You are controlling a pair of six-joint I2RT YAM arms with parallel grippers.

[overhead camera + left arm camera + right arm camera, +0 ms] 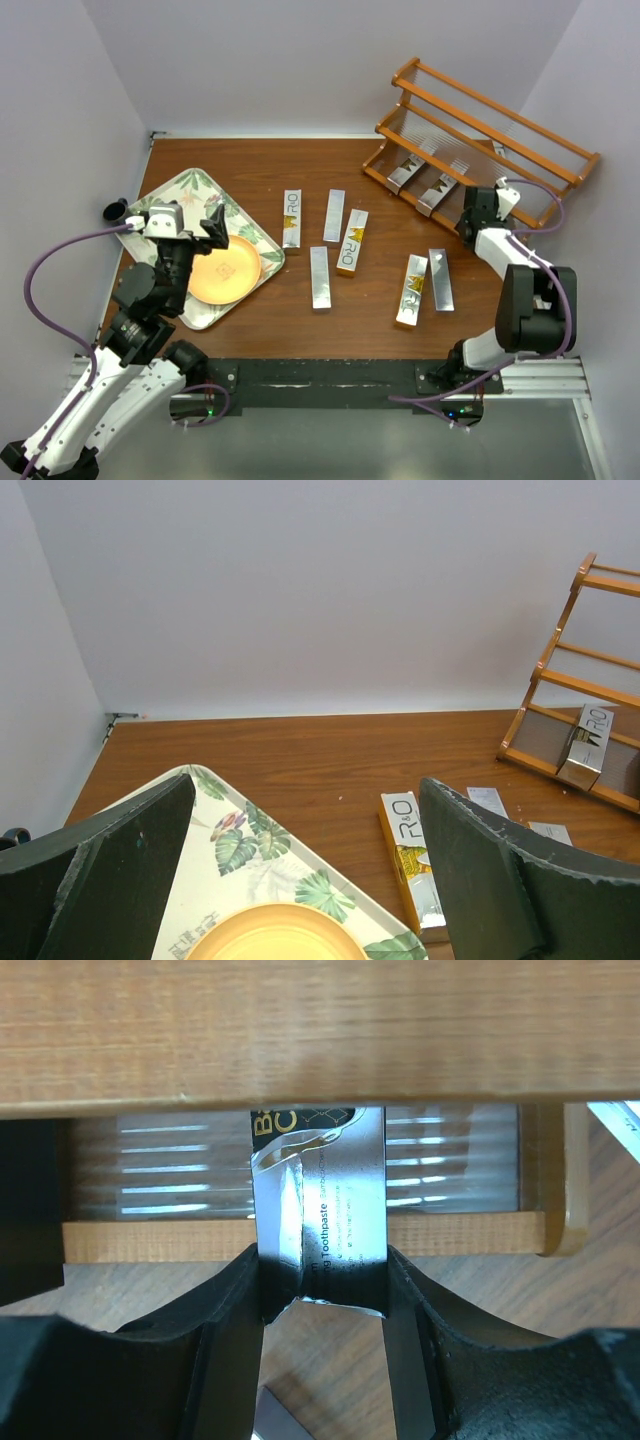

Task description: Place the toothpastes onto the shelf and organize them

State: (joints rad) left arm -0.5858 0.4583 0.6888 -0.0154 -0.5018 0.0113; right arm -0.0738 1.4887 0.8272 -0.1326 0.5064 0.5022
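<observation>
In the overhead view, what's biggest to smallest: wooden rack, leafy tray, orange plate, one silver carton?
Orange-brown wooden rack, by a wide margin
Leaf-patterned square tray
Round orange plate
Slim silver carton

top: overhead | wrists: left far, right close (sharing shelf [320, 1030])

White-and-black arms [497, 252], trailing purple cables [38, 272], matte black fingers [228, 1345]

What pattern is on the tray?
Green leaves on a pale tray, best seen in the left wrist view.
</observation>
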